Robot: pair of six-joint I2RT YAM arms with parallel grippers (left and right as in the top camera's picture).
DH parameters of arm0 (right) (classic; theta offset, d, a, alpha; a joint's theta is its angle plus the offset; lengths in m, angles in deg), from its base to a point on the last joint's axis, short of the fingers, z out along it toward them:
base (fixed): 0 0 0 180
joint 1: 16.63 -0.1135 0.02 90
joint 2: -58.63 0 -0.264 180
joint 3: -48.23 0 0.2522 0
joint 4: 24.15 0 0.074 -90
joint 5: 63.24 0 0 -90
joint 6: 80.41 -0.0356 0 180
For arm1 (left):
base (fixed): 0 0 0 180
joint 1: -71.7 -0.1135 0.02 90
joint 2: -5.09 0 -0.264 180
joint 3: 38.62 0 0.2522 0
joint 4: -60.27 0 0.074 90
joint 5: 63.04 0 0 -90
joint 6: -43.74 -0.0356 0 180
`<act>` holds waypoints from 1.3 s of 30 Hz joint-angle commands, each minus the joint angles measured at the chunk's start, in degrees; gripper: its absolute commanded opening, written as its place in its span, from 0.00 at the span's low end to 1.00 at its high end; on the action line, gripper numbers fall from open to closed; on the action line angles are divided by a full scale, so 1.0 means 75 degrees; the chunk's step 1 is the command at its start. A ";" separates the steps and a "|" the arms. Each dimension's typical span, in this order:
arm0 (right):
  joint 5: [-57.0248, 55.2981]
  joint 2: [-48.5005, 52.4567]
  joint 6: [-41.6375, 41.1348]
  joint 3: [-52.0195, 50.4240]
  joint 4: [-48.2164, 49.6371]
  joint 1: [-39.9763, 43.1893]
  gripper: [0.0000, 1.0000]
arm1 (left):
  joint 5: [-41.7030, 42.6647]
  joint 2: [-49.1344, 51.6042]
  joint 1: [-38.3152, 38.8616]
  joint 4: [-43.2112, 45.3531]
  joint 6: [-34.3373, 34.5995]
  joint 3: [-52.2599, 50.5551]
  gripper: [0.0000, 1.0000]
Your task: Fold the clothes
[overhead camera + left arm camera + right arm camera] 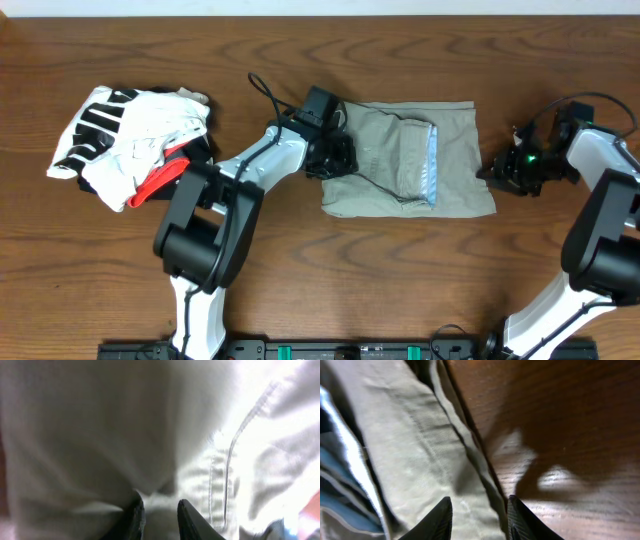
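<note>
The khaki shorts [385, 150] lie partly folded at the table's middle, with the light blue waistband lining [432, 165] showing. My left gripper [335, 158] is at their left edge. In the left wrist view its fingers [160, 517] are partly open with pale cloth [100, 435] beneath them. My right gripper [497, 172] is at the shorts' right edge. In the right wrist view its fingers [479, 517] are apart and straddle the hem of the shorts [415, 460], one finger over cloth and one over bare wood.
A white garment bundle with black stripes and red trim [130, 140] lies at the left of the wooden table [330, 270]. Both arm bases stand at the front edge.
</note>
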 commanded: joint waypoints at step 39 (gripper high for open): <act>0.0157 -0.1402 -0.1139 0.0041 0.0452 -0.1180 0.43 | -0.4672 -0.1947 0.3506 -0.1218 -0.2958 0.0283 0.46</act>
